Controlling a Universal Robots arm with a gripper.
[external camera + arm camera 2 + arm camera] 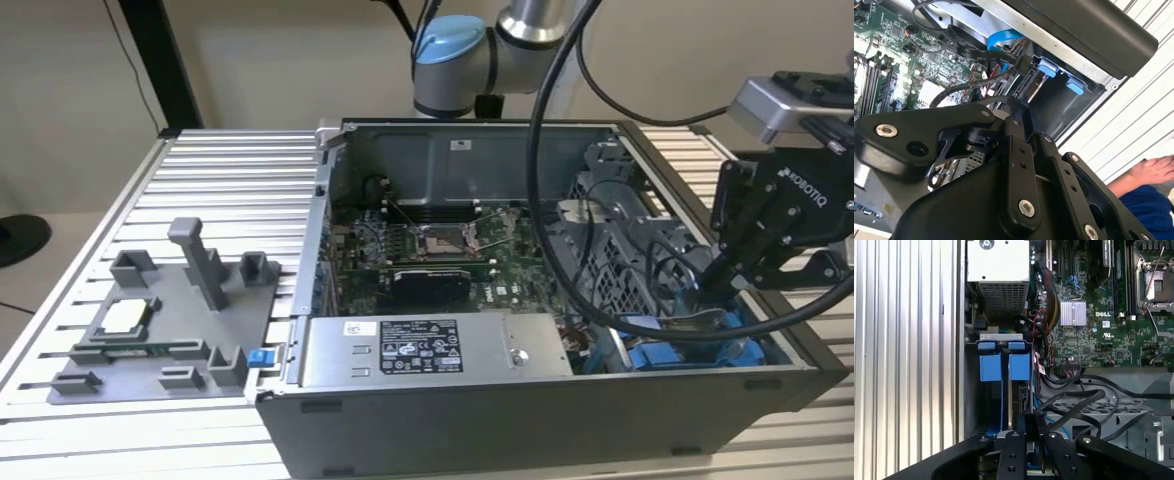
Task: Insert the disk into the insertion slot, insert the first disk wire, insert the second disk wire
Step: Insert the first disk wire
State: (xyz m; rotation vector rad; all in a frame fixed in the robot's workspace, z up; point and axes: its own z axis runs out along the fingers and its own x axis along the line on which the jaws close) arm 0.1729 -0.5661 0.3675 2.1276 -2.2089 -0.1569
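Note:
An open computer case (534, 410) lies on the slatted table. My gripper (722, 286) reaches down into its corner at the exterior view's right, above the insertion slot (1000, 336). In both wrist views the gripper (1029, 421) (1013, 106) has its fingers drawn close together, tips among black wires (1074, 404). I cannot tell whether anything is pinched between them. The disk's blue frame (663, 355) sits in the slot, and its two blue tabs (1019, 366) stand side by side at the slot's mouth. A flat blue wire (1004, 37) curls beside the slot.
The grey labelled power supply box (400, 350) lies next to the slot, and the green motherboard (427, 250) is beyond it. A grey plastic fixture tray (160, 320) sits on the table at the exterior view's left. A person's hand and blue sleeve (1149, 195) are beside the case.

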